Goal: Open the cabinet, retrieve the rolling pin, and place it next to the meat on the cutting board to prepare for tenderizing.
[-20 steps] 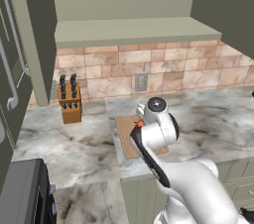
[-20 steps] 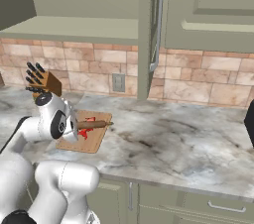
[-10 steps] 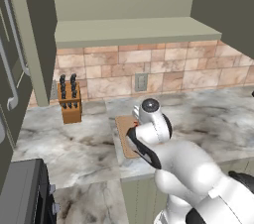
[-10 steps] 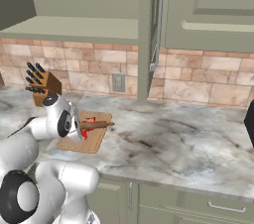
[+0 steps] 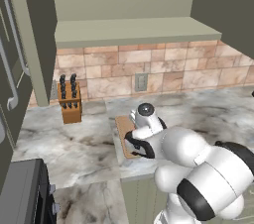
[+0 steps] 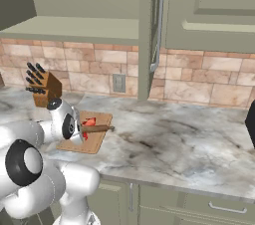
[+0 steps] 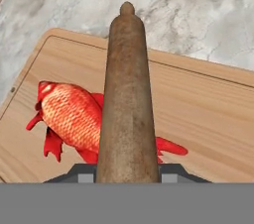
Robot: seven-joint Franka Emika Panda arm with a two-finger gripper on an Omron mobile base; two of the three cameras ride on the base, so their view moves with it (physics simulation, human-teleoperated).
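The gripper (image 7: 127,176) is clamped on the rolling pin (image 7: 127,99), which points to the right above the cutting board (image 7: 208,114). The meat (image 7: 72,116) lies on the board, partly under the pin. Beyond, the knife block (image 6: 46,88) stands at the backsplash. Above, the cabinet (image 6: 89,25) stands open.

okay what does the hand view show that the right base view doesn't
Hand view alone: the meat's streaked, scaly surface up close, and the rolling pin's rounded tip. Right base view alone: the open cabinet, knife block, wall outlet and tiled backsplash. Both: the pin over the cutting board beside the meat, on the marble counter.
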